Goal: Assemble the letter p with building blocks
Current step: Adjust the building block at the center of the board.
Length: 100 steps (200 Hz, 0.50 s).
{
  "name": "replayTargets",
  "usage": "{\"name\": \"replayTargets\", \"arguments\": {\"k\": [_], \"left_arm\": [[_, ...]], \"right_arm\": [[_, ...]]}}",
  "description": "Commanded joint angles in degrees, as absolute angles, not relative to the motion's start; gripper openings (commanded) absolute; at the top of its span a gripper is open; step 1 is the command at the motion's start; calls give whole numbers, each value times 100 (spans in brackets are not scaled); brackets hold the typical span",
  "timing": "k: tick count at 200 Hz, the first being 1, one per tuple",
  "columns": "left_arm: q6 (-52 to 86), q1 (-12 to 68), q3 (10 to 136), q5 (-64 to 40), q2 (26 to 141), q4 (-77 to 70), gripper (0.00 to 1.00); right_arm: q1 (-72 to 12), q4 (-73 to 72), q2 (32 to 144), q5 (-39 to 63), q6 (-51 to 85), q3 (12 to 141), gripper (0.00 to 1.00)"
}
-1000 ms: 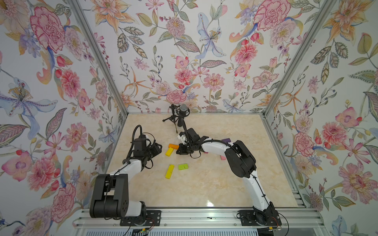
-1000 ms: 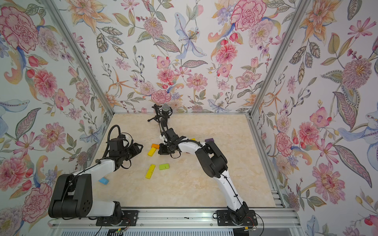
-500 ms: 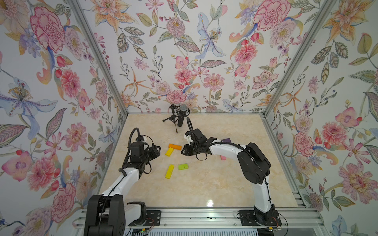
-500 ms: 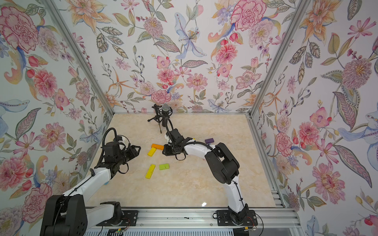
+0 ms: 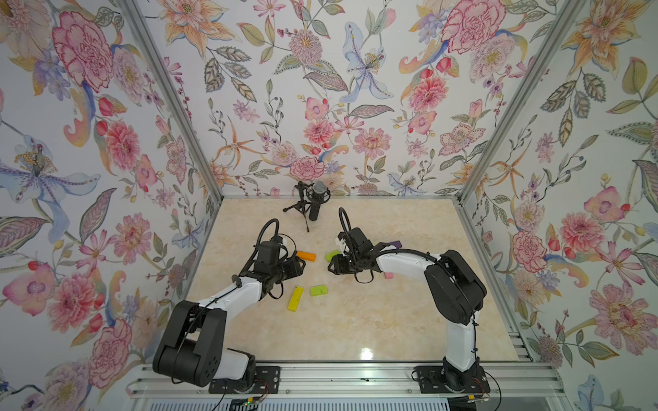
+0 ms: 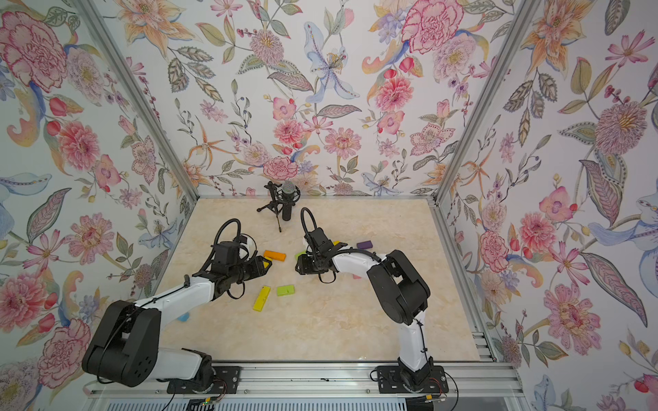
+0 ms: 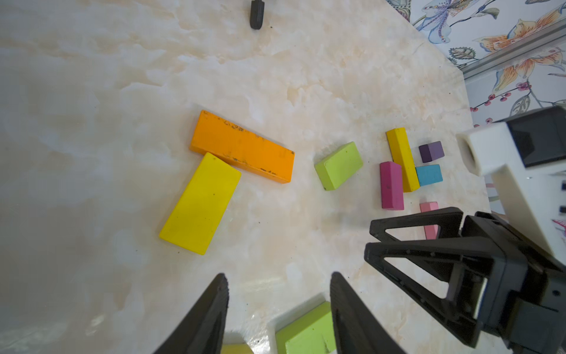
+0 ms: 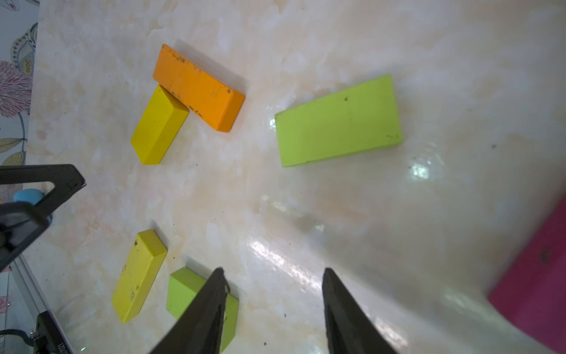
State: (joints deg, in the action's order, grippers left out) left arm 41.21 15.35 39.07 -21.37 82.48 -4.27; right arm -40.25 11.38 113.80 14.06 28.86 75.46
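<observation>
The orange block [image 7: 242, 147] lies flat on the marble table [image 7: 92, 92], towards the back and between the two arms, its top scuffed with dark flecks. A short yellow block [image 7: 200, 203] butts against one end of its long side, so the pair make a corner. A lime block [image 7: 338, 165] lies just past the orange one's other end, not touching it.

A second ago the right gripper [image 8: 273, 269] was pressed shut, low beside the orange block. Now it stands back with its fingers spread over bare table, and the lime block sits clear of it. The left gripper [image 7: 278, 275] has swung in from the wall side and hangs near the yellow block, jaws apart, holding nothing.
</observation>
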Motion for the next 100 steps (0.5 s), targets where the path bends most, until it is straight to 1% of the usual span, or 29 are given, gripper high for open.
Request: {"name": "replayTargets", "arguments": {"k": [1, 15, 37, 57, 100], "left_arm": [[3858, 1508, 4560, -1917, 8672, -358, 57], [3789, 1363, 4916, -1865, 9104, -216, 57], [3814, 936, 5139, -2099, 9685, -560, 56], [3689, 655, 5522, -2231, 10258, -486, 54], [3717, 537, 5769, -2463, 10767, -737, 54]], "right_arm": [[-3788, 1177, 11380, 1376, 2655, 7882, 51], [-3744, 1205, 11523, 1555, 2597, 8160, 51], [-3763, 1235, 11791, 1849, 2653, 8610, 51], [-3860, 1233, 12061, 2101, 2816, 8879, 51], [-4217, 1197, 12492, 2333, 2976, 9333, 50]]}}
